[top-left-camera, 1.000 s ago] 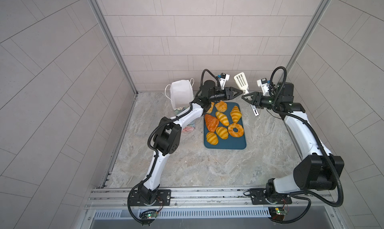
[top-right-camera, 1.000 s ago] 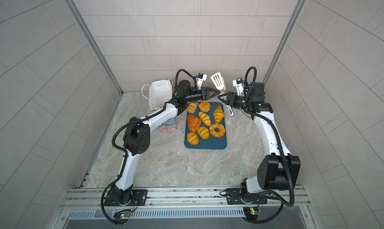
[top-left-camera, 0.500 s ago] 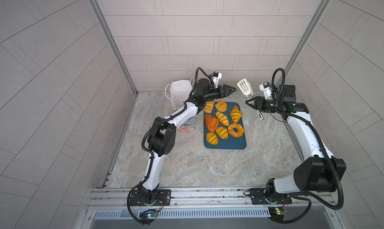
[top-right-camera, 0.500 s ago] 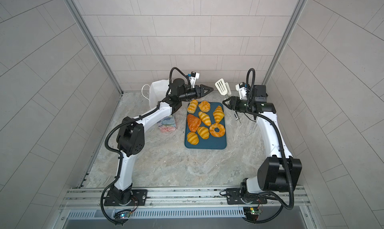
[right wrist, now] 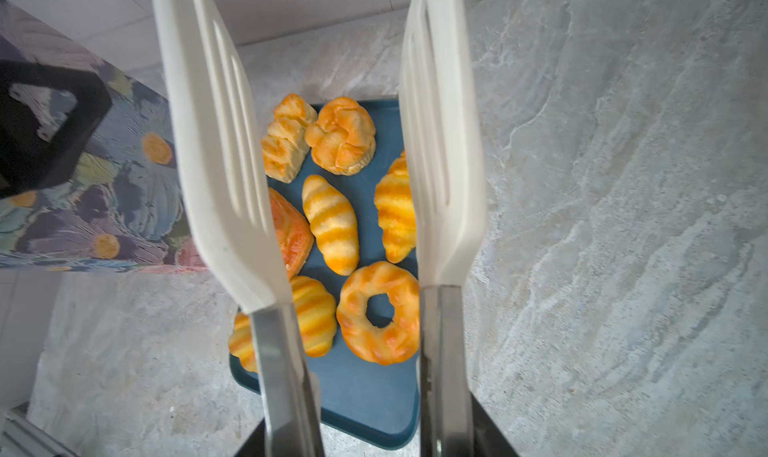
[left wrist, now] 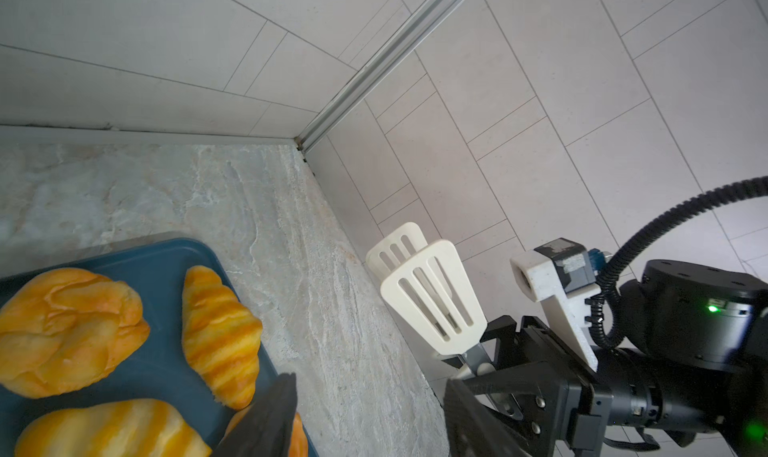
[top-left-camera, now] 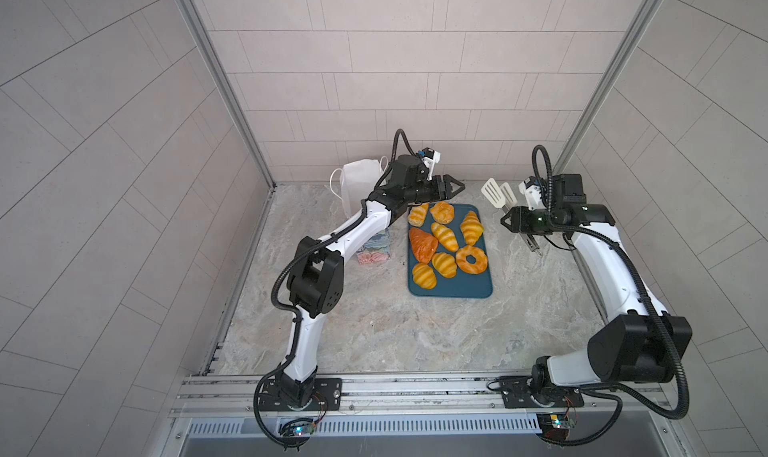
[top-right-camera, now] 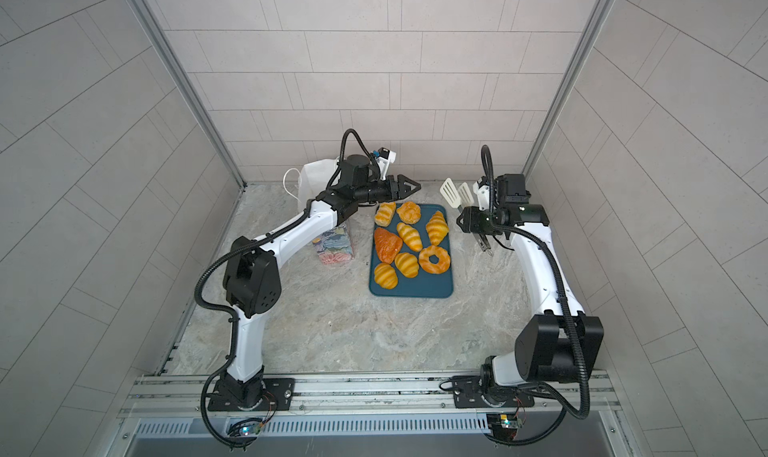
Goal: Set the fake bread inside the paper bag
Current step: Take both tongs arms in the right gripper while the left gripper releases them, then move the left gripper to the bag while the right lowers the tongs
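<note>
Right wrist: white slotted tongs [right wrist: 220,143]; glossy striped fake bread [right wrist: 330,222].

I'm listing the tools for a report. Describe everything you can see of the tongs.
The tongs have two flat white blades, plastic-looking, each cut with three long slots, on shiny metal arms. The blades stand apart and hold nothing. The right hand grips the arms, blades tilted up in the air, the metal end sticking out behind it. They hang right of the tray, near the back right corner, touching only the hand.
</note>
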